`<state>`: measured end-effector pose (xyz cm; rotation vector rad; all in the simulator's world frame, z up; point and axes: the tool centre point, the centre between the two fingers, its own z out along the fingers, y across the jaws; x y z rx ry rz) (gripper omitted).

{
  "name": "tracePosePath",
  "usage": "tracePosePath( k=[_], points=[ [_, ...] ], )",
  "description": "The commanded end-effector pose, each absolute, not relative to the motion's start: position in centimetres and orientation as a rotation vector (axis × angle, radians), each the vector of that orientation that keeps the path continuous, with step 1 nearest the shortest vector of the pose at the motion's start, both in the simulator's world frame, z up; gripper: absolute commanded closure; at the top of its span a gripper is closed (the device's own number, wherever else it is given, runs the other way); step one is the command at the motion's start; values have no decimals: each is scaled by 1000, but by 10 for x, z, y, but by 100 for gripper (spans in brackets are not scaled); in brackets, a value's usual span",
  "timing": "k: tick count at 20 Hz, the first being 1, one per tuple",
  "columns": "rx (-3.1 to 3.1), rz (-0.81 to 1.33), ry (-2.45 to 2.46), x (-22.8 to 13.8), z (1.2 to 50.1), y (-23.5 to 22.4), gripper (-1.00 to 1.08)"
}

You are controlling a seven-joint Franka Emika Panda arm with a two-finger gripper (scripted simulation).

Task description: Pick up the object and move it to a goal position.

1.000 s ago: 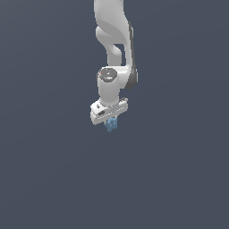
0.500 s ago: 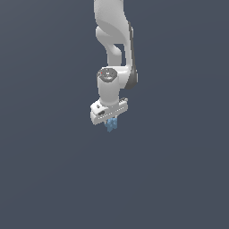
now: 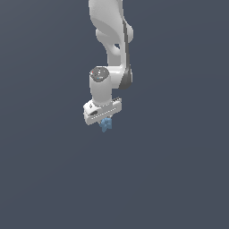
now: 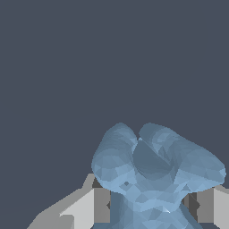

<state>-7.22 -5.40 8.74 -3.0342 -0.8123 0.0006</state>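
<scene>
The object (image 3: pixel 106 125) is a small light-blue knobbly lump that hangs just under the white hand of the arm, near the middle of the exterior view. My gripper (image 3: pixel 105 124) is shut on it, and its fingers are mostly hidden behind the hand there. In the wrist view the object (image 4: pixel 154 172) fills the space between the two grey-white fingers (image 4: pixel 87 208), which press on its lower part from both sides. Its rounded lobes stick out past the fingertips.
A plain dark grey-blue surface (image 3: pixel 53 179) fills everything around the arm in both views. The white arm (image 3: pixel 109 49) comes down from the top of the exterior view.
</scene>
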Motion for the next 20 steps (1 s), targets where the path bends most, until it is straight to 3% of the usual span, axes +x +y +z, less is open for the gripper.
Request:
tracePosePath(
  k=[1,11,20],
  points=[
    [-3035,0,-811,-69,92,-73,108],
    [-3035,0,-811,-53,110,-160,108],
    [-3035,0,-811,-47,116,-185,108]
  ],
)
